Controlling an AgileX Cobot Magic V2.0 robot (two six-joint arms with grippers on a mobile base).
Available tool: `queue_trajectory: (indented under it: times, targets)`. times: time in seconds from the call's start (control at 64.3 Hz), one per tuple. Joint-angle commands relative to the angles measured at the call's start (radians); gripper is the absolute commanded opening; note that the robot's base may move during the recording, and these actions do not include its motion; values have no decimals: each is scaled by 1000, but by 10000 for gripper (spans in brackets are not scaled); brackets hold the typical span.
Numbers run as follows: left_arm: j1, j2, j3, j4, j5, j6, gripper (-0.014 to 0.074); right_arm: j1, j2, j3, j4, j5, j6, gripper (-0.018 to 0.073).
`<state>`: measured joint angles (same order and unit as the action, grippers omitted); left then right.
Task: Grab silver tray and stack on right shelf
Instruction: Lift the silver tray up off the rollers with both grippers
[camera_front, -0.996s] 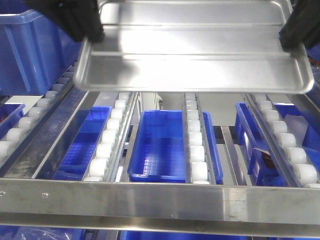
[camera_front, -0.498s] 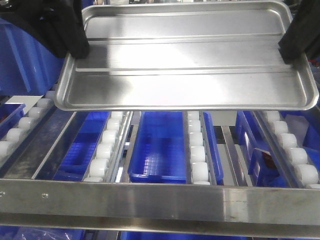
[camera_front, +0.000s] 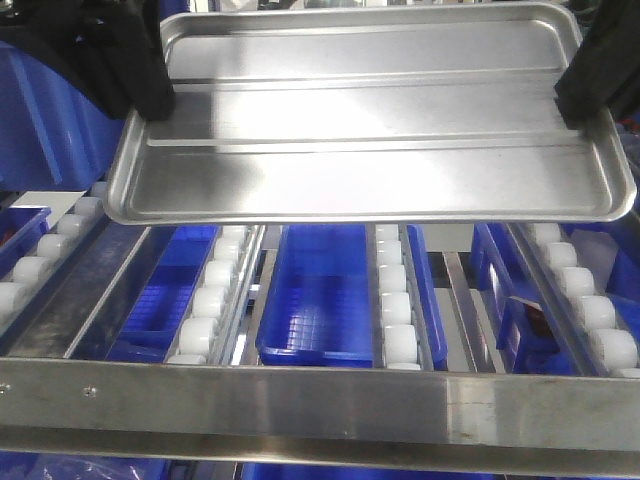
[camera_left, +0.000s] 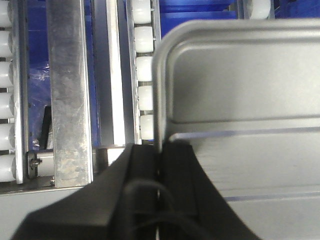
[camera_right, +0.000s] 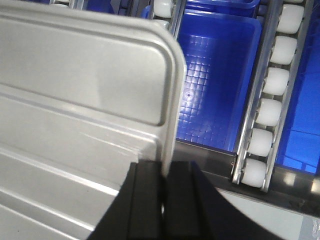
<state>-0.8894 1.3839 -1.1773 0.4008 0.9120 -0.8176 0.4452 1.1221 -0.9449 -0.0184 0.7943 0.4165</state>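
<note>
While held: the silver tray (camera_front: 370, 120) hangs level above the roller rack, clear of the white rollers (camera_front: 398, 300) below and apart from them.
Left end effector (camera_left: 159, 165): closed on the tray's short left rim, one finger inside the rim and one outside.
Right end effector (camera_right: 162, 175): closed on the opposite short rim in the same manner.
Change over the last second: the tray has come lower and nearer the front bar (camera_front: 320, 405), its left corner dropping further; in the last half second it has shifted only slightly, which suggests the descent is slowing.
Meaning for the task: carrying the tray to the right shelf, setting it down there and releasing it remain.
Tray contents: nothing in it; the two lengthwise ridges show on a bare base.
Centre blue bin (camera_front: 325, 300): below the roller tracks, apparently empty, grid-patterned floor visible.
Left blue bin (camera_front: 175, 300): below the tracks, contents not discernible.
Right blue bin (camera_front: 525, 310): holds a dark item with a pale label, too small to identify.
</note>
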Motion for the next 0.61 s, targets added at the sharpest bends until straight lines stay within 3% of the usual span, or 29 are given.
queue_trajectory:
  times: [0.0,0.591]
  targets:
    - [-8,-35,-23,40,6,15,-92,4,-26,-33,-27,-48,-19,57]
    - [-8,-35,-23,40,6,15,-92,4,-26,-33,-27,-48,-19,57]
